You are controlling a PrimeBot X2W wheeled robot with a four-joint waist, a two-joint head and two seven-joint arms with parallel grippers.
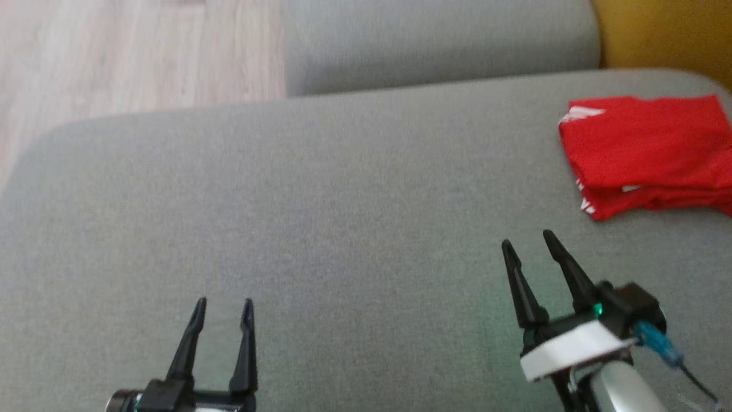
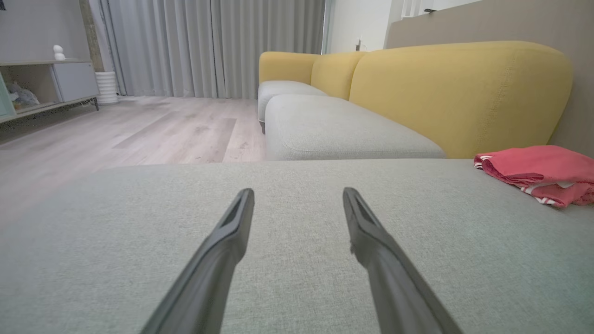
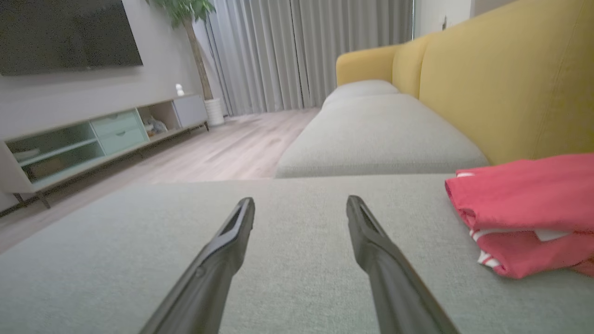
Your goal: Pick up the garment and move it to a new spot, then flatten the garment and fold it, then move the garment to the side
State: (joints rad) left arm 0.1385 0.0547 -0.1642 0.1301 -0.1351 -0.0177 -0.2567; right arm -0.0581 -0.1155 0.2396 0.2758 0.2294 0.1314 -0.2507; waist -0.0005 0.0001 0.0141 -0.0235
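Beyond the far left corner of the grey seat cushion, pale wooden flooring is seen. Over the cushion's near edge, left of its middle, the left gripper is held with its two dark fingers spread apart and nothing between them; bare cushion fabric is seen through the gap in the left wrist view. Behind the cushion's far edge a second grey cushion is set. Over the near right part of the cushion the right gripper is held, tilted slightly leftward, its fingers likewise parted and empty. The garment, red with white markings, is laid folded on the cushion's far right corner, apart from both grippers and touched by neither. Its layered edges are turned toward the cushion's near side. Past the cushion's far right corner a yellow backrest is seen.
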